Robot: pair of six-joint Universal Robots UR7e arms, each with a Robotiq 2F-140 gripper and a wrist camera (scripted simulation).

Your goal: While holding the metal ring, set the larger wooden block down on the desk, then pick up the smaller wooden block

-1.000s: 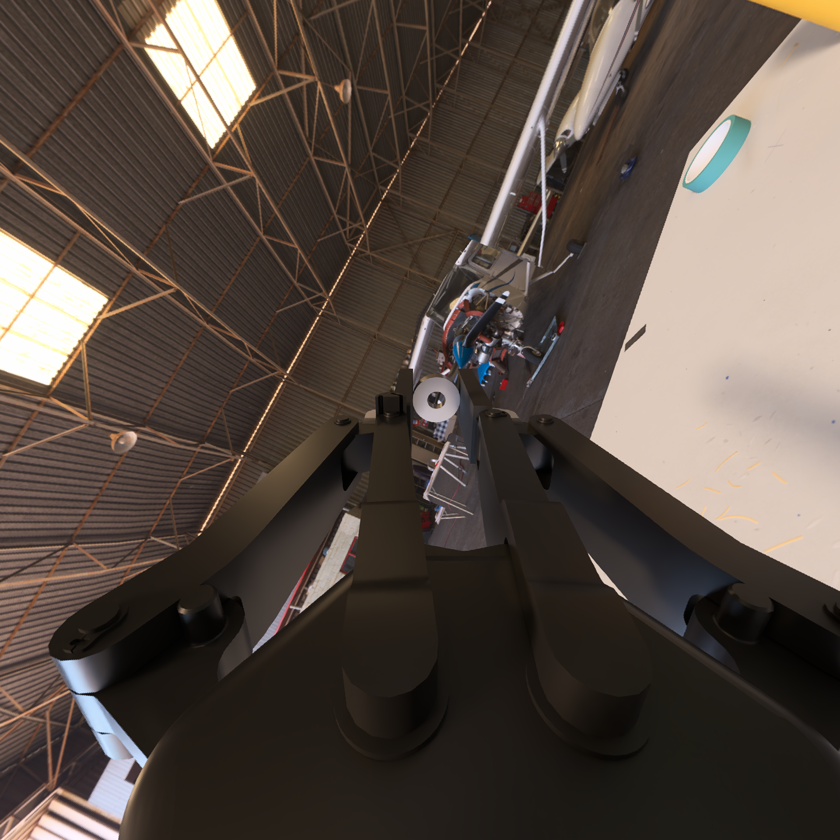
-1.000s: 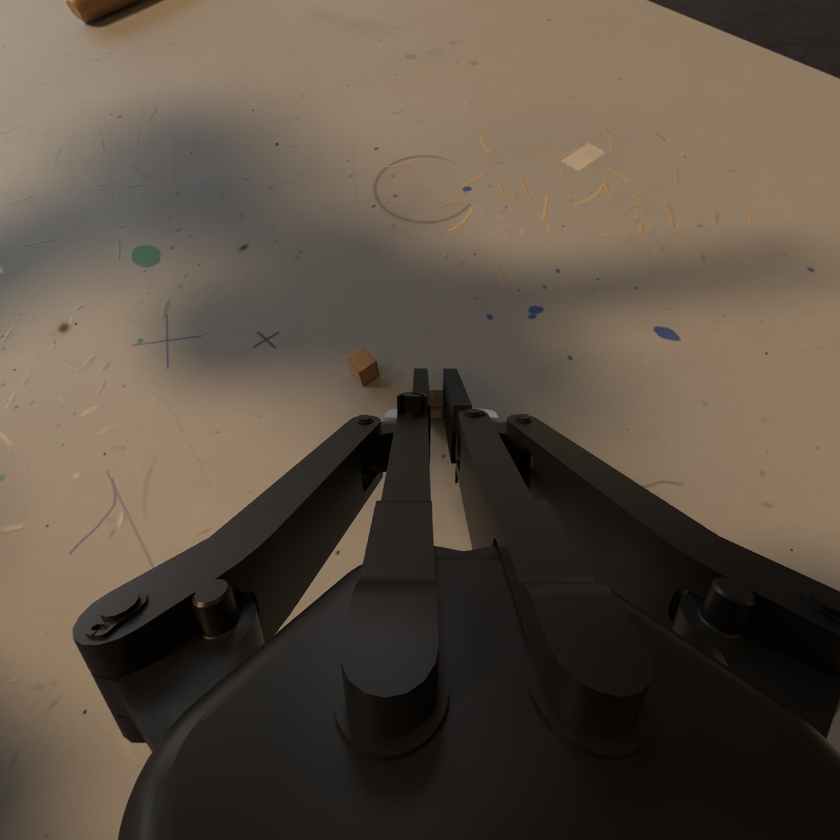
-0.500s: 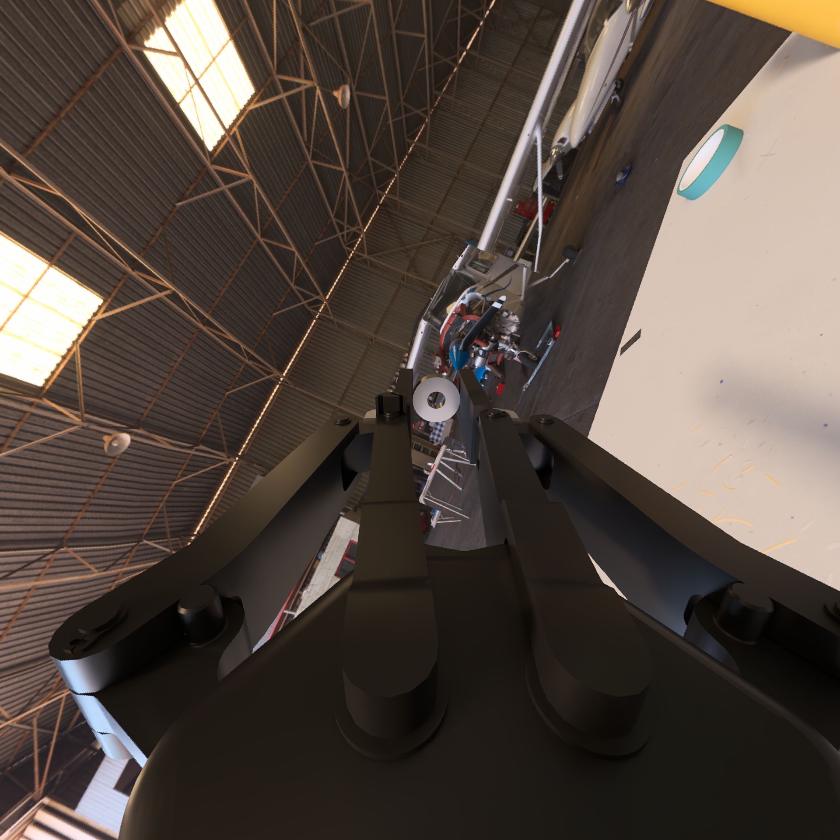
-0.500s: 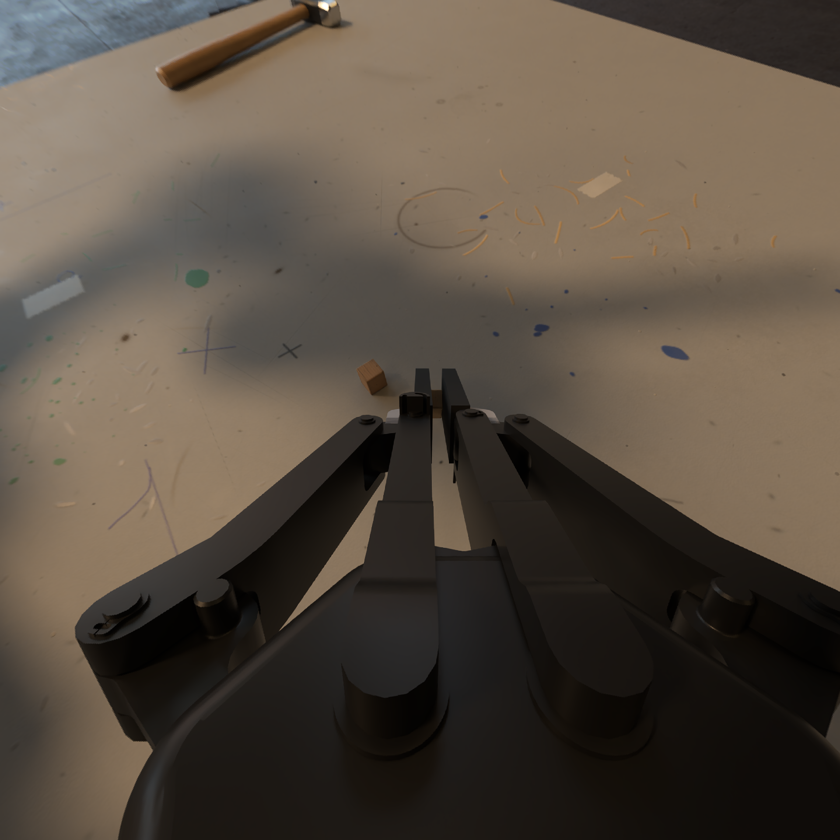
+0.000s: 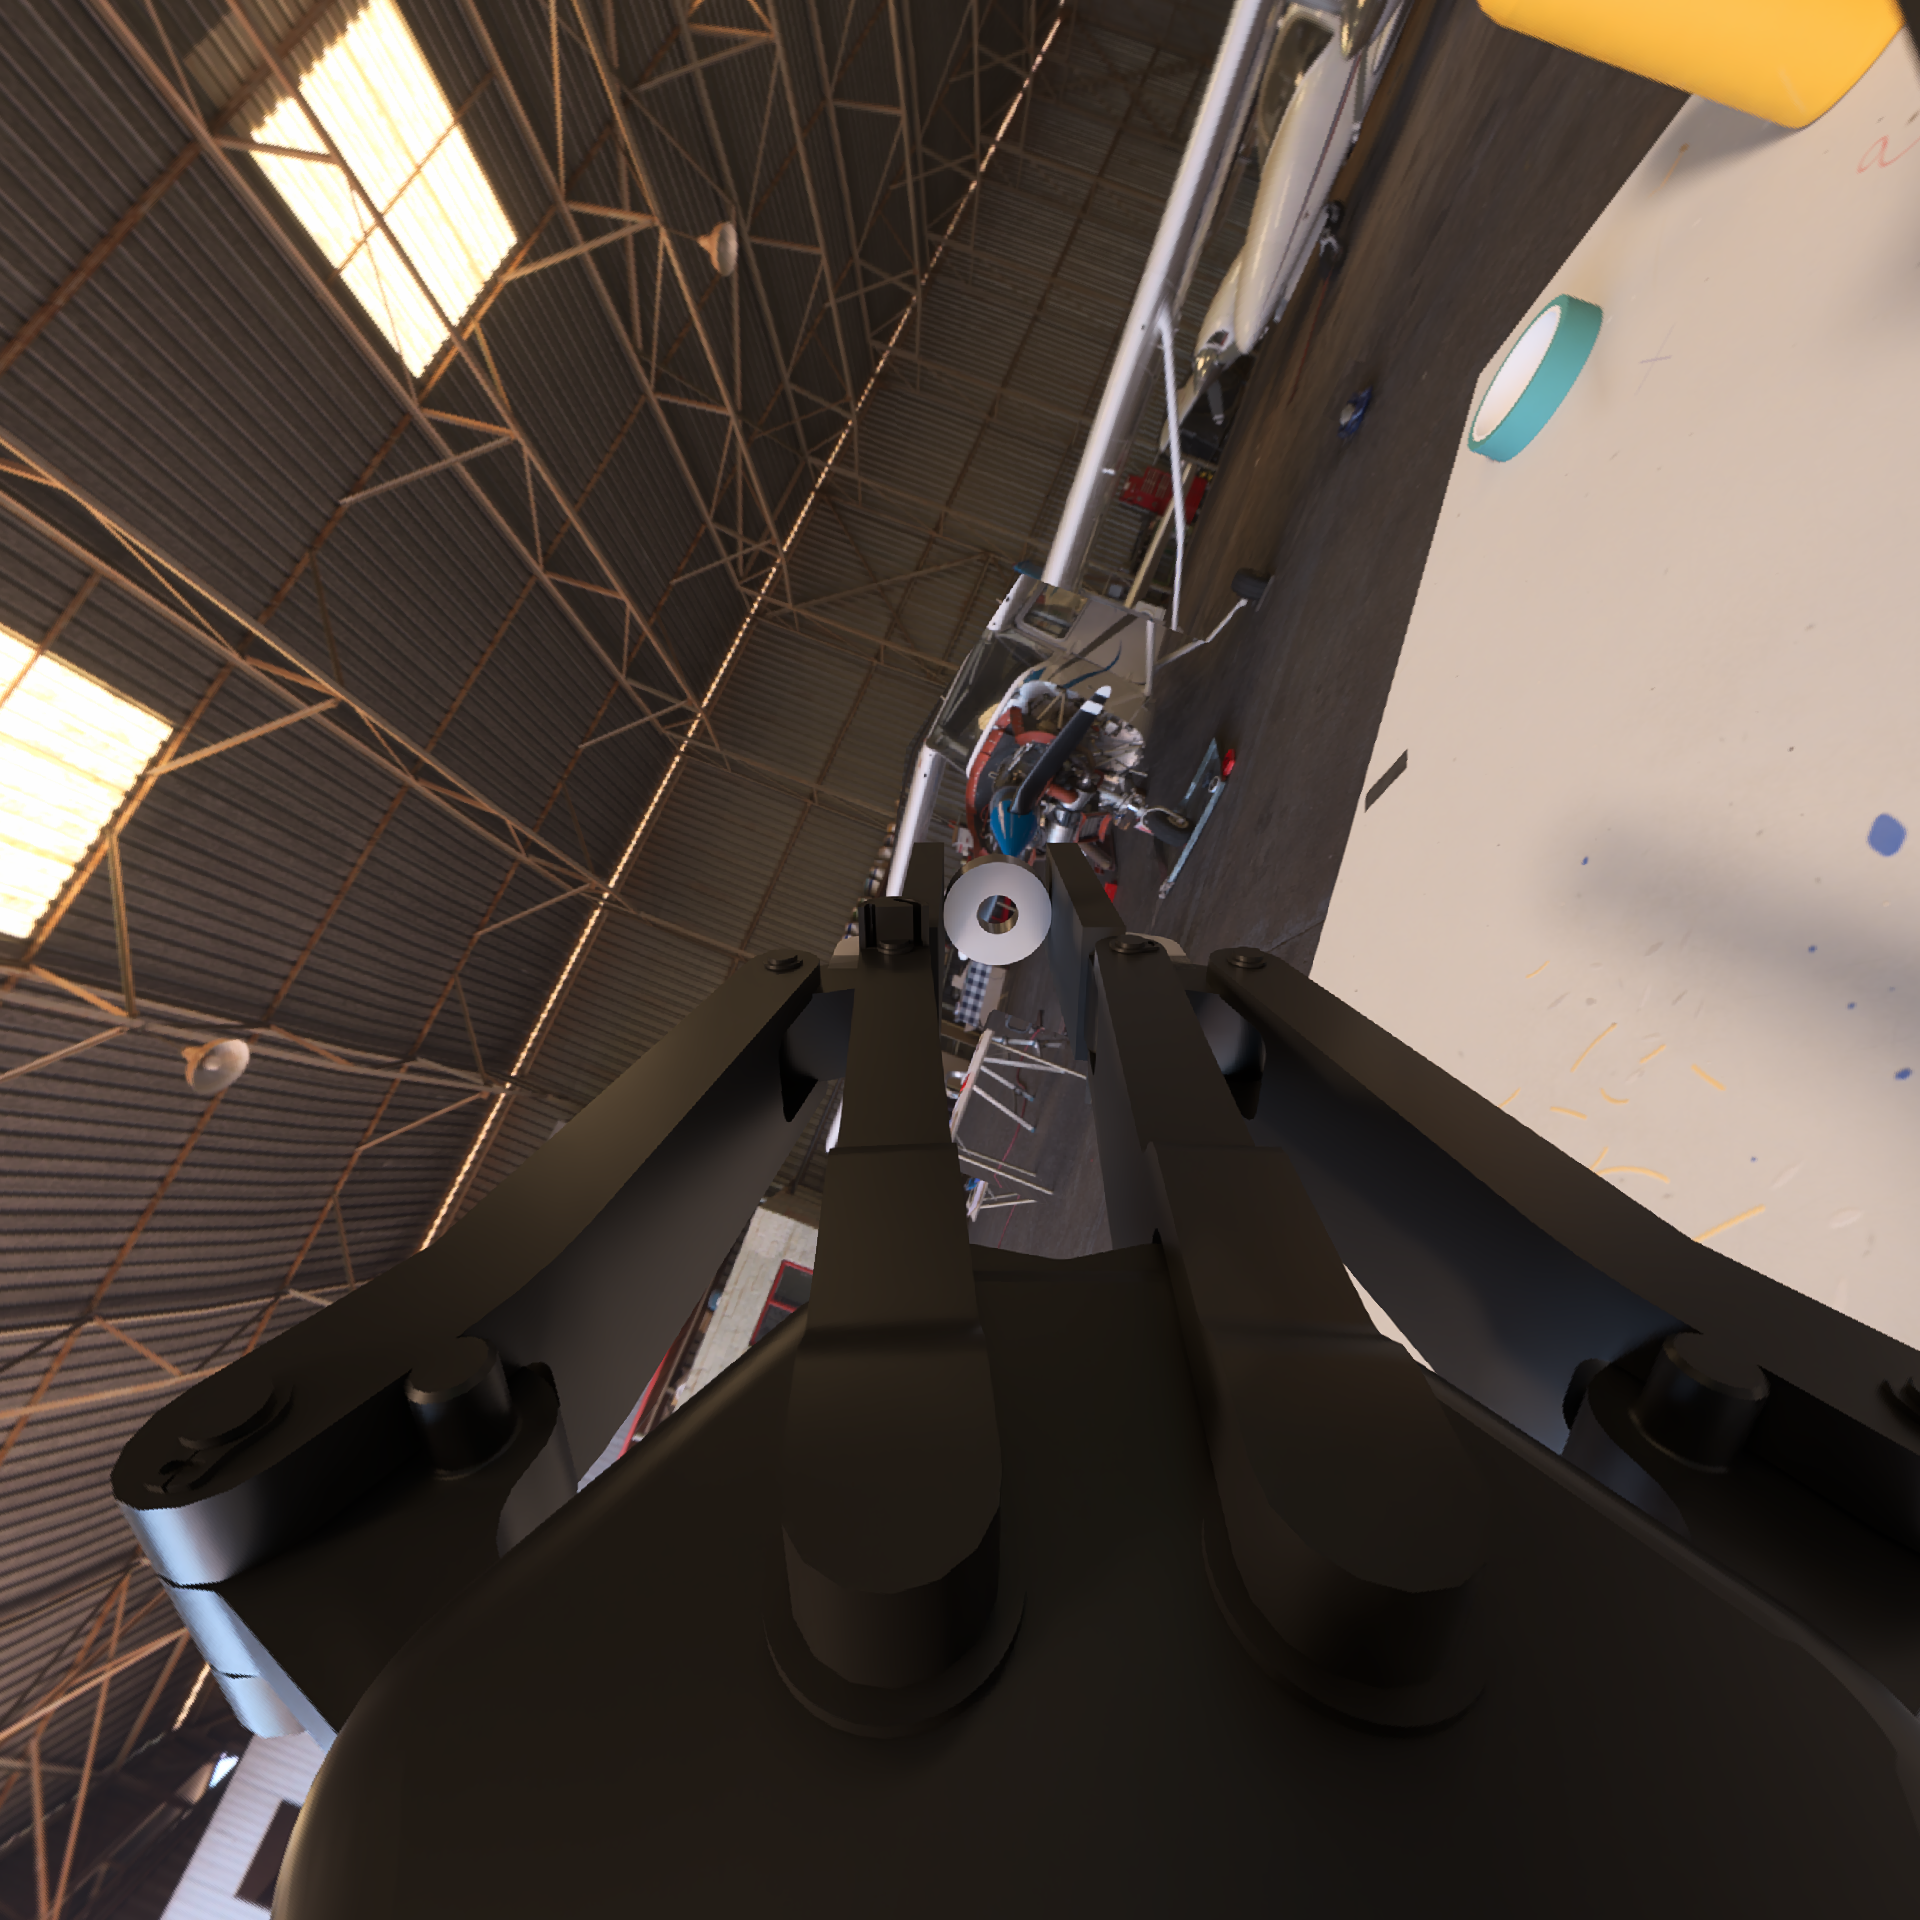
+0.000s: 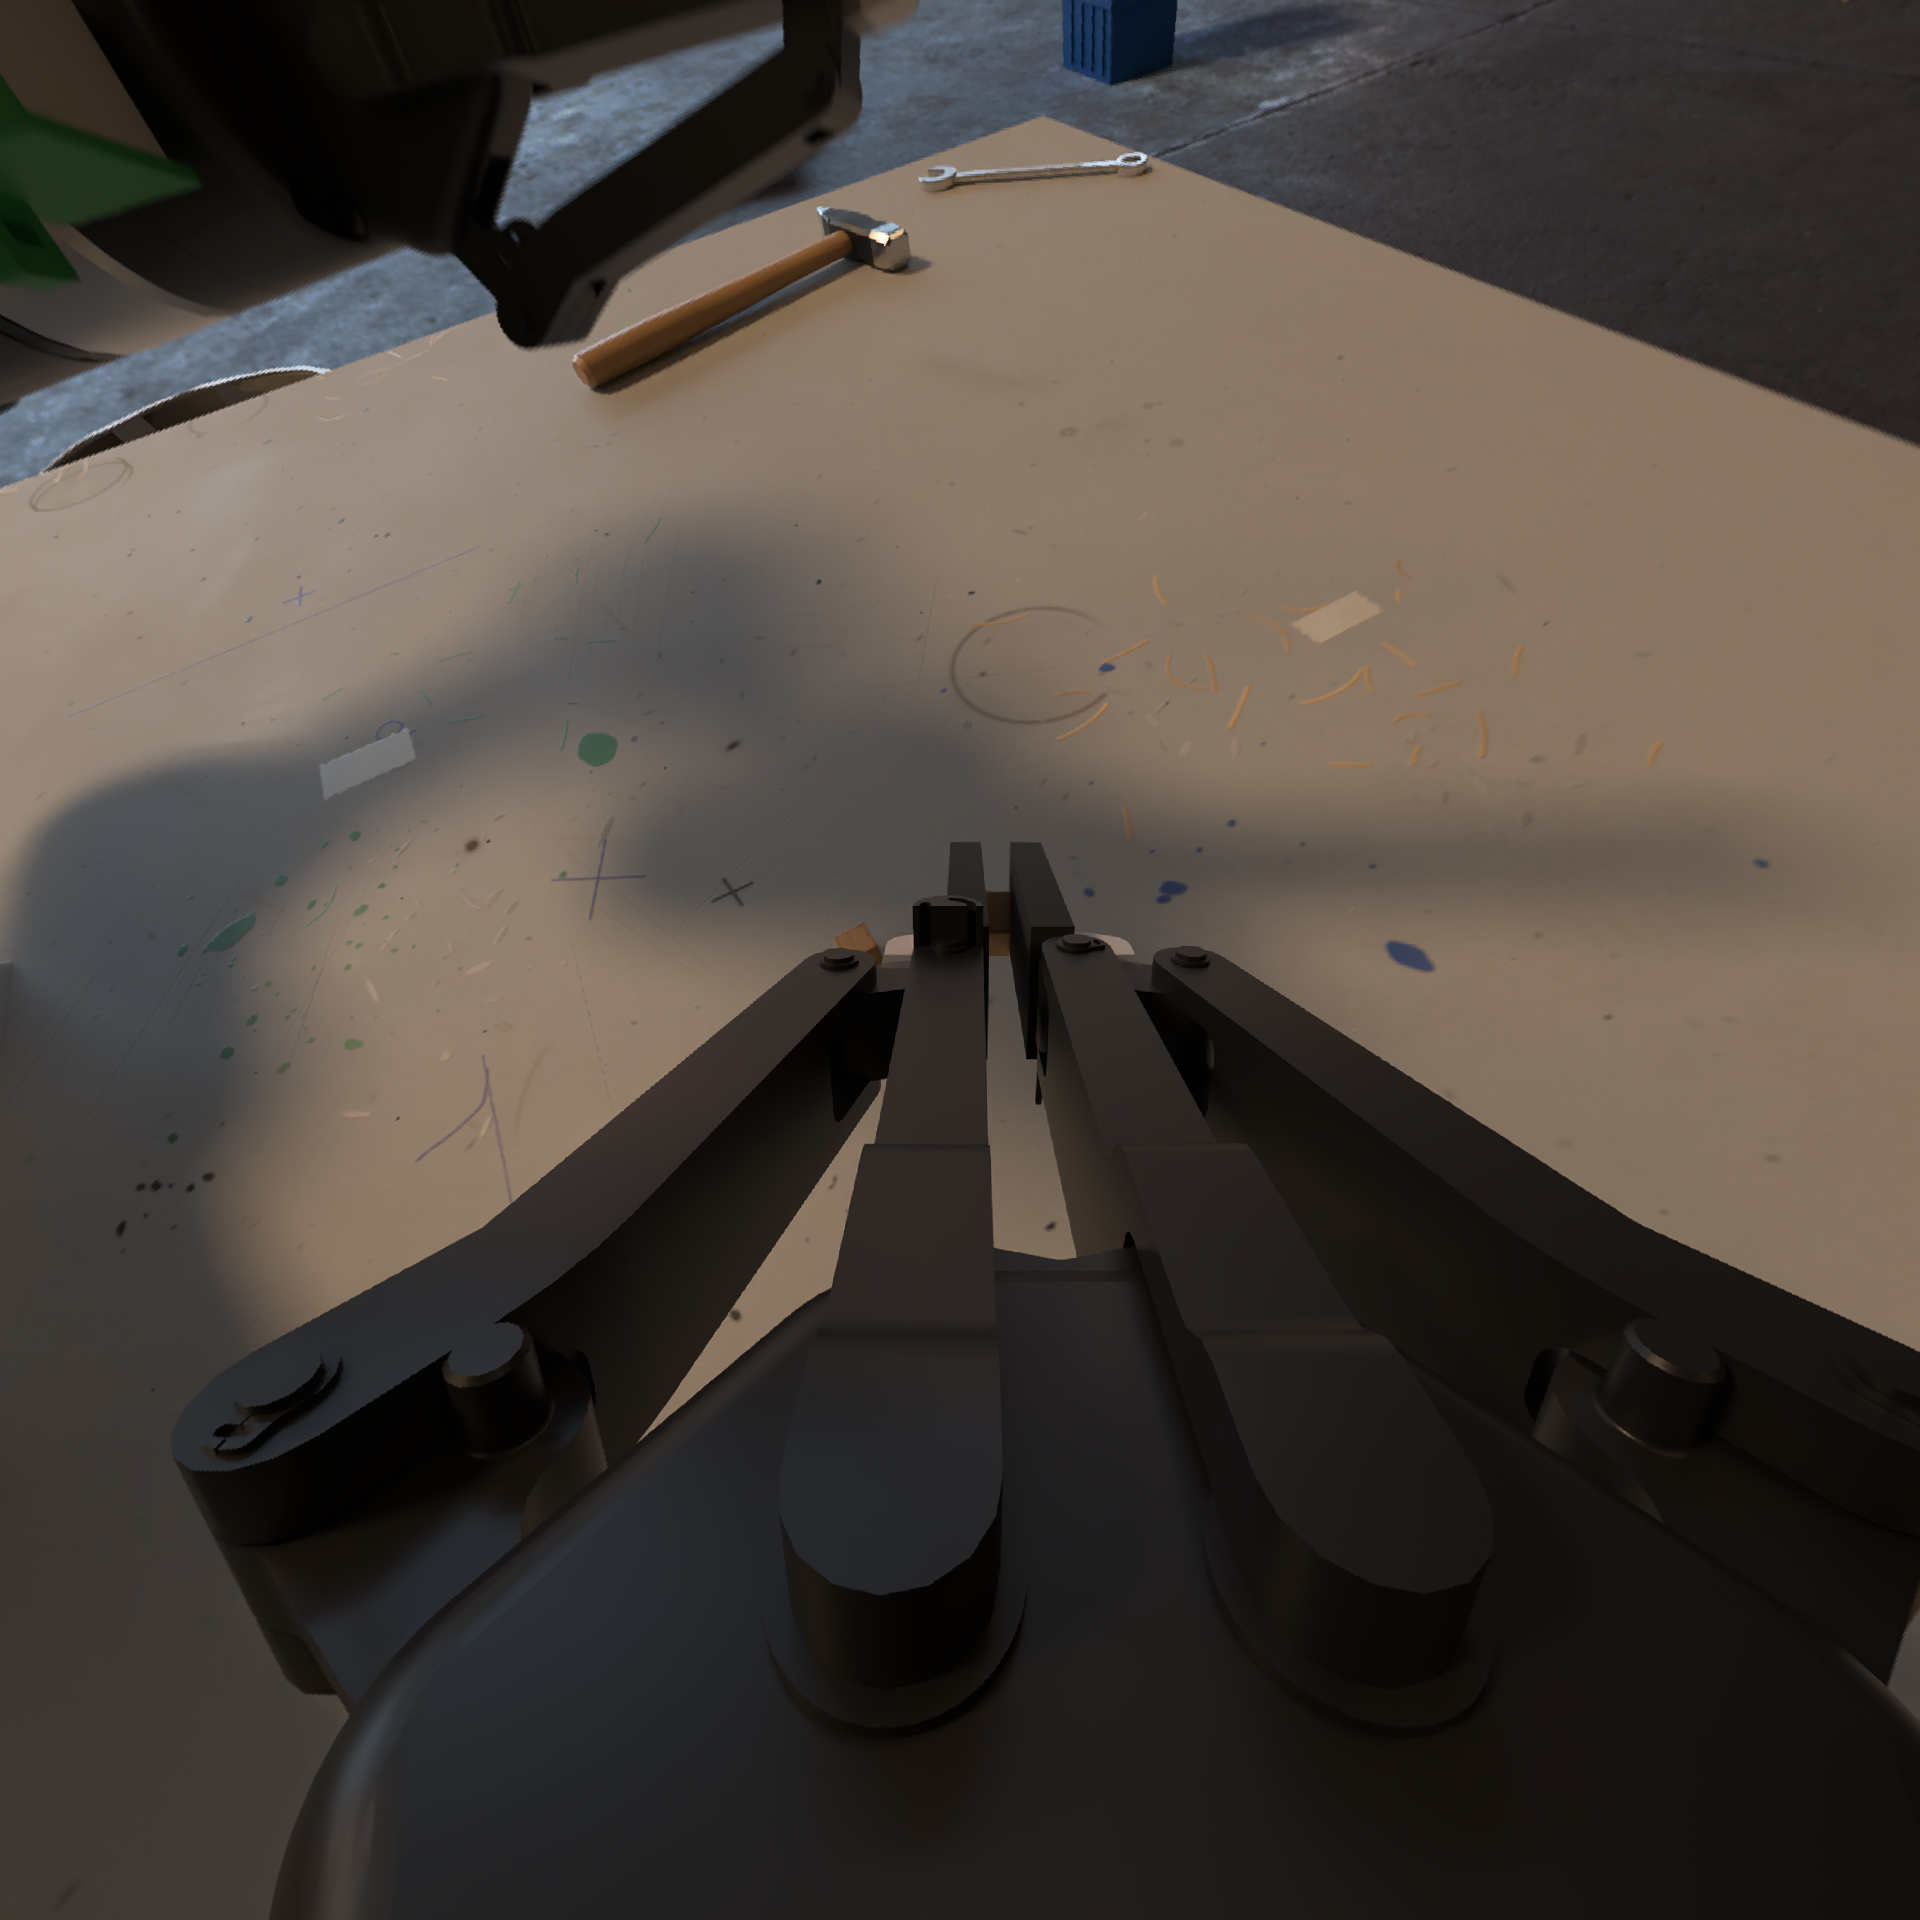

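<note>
My left gripper [image 5: 997,864] is shut on the metal ring [image 5: 997,916], a silver washer held face-on between the fingertips and raised in the air beside the desk [image 5: 1662,727]. My right gripper [image 6: 997,864] is shut on the smaller wooden block [image 6: 998,914], of which only a thin tan sliver shows between the fingers, held above the desk [image 6: 1351,416]. The larger wooden block [image 6: 858,940] lies on the desk just left of my right fingers, mostly hidden behind the gripper's linkage.
A hammer [image 6: 743,296] and a wrench [image 6: 1034,171] lie at the desk's far edge. The other arm [image 6: 623,135] hangs over the far left. A teal tape roll [image 5: 1532,379] and a yellow object [image 5: 1683,52] stand on the desk in the left wrist view.
My right gripper has risen and tilted up with the small block; the hammer and wrench came into view and the larger block is now mostly hidden from view by the linkage. The left gripper barely shifted.
</note>
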